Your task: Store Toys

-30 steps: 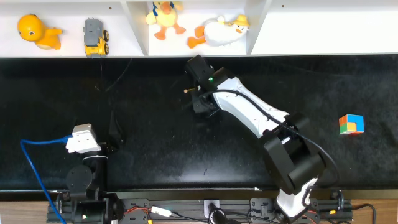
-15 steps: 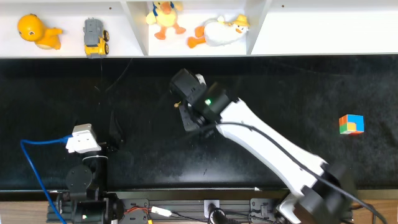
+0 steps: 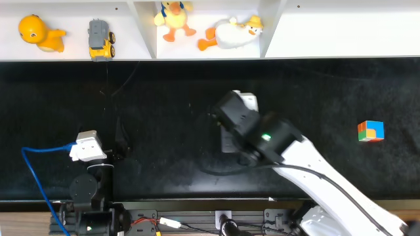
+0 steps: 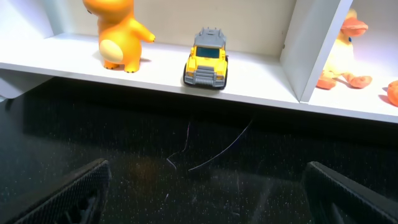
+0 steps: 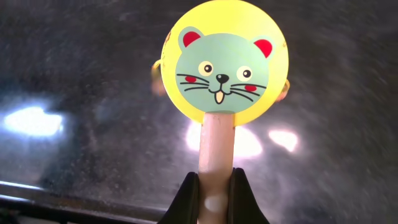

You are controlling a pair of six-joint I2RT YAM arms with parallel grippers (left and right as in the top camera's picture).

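The right hand grasps the rattle drum by its wooden stick, a good place to hold; the toy seems light and stiff. The left hand stands released.

Rattle drum (mouse face) between fingers

From above, my right arm covers the rattle, just off the mat's middle toward 3 o'clock, and the arm itself runs out of the picture at 5 o'clock. The low end of the rattle's handle is buried between the closed fingers of my right gripper. At the shelf's 12 o'clock, the picture's edge clips the plush duck's head. My left wrist camera crops away the orange figure's head and cuts off my left gripper's spread fingers.
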